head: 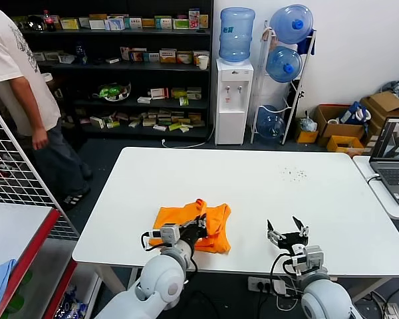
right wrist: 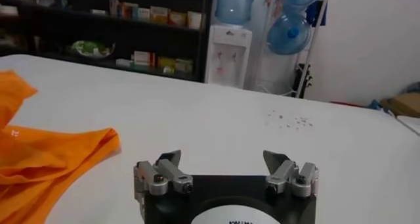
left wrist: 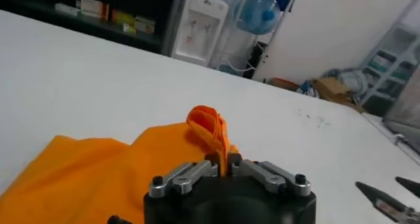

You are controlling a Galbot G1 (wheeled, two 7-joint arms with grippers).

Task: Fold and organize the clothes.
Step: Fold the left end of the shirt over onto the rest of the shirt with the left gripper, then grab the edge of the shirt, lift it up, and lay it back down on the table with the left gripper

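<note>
Orange T-shirt [head: 194, 224] in left pincer [head: 201, 222]

Orange T-shirt [head: 189, 226], soft fabric, partly folded.
Lies rumpled near the front edge of the white table [head: 266, 199], left of centre; one fold pinched up into a raised ridge between the closed fingers of the left hand [left wrist: 226, 164]; small white print on one side.

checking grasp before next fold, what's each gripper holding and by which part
Left gripper pinches a raised fold of the orange T-shirt. Right gripper is open, holding nothing.
</note>
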